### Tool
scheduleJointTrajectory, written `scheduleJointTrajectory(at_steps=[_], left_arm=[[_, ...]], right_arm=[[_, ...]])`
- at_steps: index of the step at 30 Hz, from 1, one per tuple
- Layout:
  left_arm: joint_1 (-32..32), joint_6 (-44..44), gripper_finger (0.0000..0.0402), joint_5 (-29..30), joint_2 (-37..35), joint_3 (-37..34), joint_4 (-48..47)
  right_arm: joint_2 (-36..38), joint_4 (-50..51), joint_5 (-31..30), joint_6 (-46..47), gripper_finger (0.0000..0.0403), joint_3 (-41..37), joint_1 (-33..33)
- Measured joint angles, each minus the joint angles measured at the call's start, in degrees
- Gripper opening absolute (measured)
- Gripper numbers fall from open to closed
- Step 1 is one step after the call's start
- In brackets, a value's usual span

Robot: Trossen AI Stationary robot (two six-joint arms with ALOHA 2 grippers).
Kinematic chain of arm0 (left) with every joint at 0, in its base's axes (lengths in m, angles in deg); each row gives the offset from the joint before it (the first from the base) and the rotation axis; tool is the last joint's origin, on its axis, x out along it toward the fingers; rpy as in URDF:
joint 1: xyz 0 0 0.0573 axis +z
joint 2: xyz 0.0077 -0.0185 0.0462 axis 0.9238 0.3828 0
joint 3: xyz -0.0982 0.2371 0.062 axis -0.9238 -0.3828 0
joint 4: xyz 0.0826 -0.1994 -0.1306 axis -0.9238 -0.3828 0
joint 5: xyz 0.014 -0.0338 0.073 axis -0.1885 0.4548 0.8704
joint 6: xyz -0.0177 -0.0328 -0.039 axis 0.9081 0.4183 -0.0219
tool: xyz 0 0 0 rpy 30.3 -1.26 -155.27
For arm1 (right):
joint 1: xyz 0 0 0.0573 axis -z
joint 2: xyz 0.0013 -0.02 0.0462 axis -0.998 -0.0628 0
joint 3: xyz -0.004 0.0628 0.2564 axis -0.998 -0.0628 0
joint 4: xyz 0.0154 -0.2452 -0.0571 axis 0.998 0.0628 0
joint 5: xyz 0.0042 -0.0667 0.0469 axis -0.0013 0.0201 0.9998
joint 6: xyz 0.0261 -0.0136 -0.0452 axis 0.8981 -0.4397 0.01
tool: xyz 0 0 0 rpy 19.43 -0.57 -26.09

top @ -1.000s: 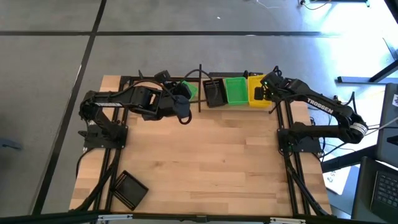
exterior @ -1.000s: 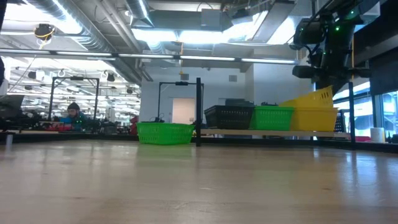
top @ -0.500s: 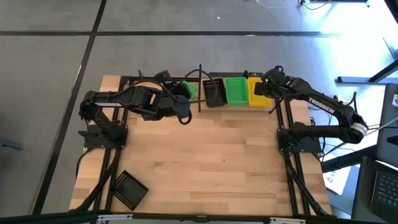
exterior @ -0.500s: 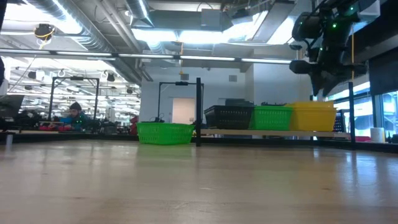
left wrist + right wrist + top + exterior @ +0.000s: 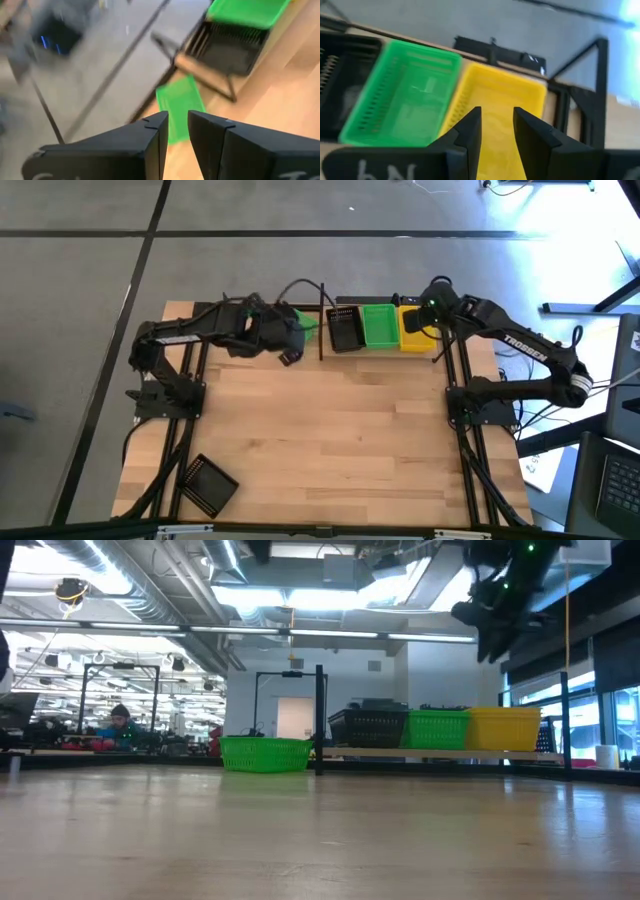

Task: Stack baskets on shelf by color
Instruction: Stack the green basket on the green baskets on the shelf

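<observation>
Plank bench [image 5: 330, 440], far edge: pale board shelf [image 5: 420, 752] w/ black, green, yellow stacks. Loose green perforated basket [image 5: 303, 326] beside shelf's left end, just beyond left claw [image 5: 287, 356]; nearer arm. Fingers slightly parted, empty. Right claw [image 5: 428, 315] above yellow basket [image 5: 414, 327], open, empty.

Pale shelf [image 5: 420, 752] bearing black [image 5: 344, 328], green [image 5: 379, 325] and yellow [image 5: 412, 328] baskets side by side.

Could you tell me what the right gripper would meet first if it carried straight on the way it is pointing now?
Most likely the yellow basket on the shelf: the right gripper, empty and open, points down into it from above. How far above is unclear.
</observation>
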Motion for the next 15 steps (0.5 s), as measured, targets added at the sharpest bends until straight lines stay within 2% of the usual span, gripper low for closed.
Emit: scheduleJointTrajectory(at_steps=[4,8,15], left_arm=[[3.83,10.95,0.0067,-6.6,0.06,-2.03,-4.72],[7.31,18.61,0.0067,-13.63,0.04,-3.7,-7.3],[12.73,19.46,0.0066,-21.33,0.06,-12.08,-3.63]], right_arm=[[0.0,-2.4,0.28,-5.01,0.011,1.78,-3.06],[0.0,-5.22,3.06,-9.91,0.011,3.06,-5.79],[0.0,-8.05,11.13,-16.44,0.011,5.62,-8.35]])
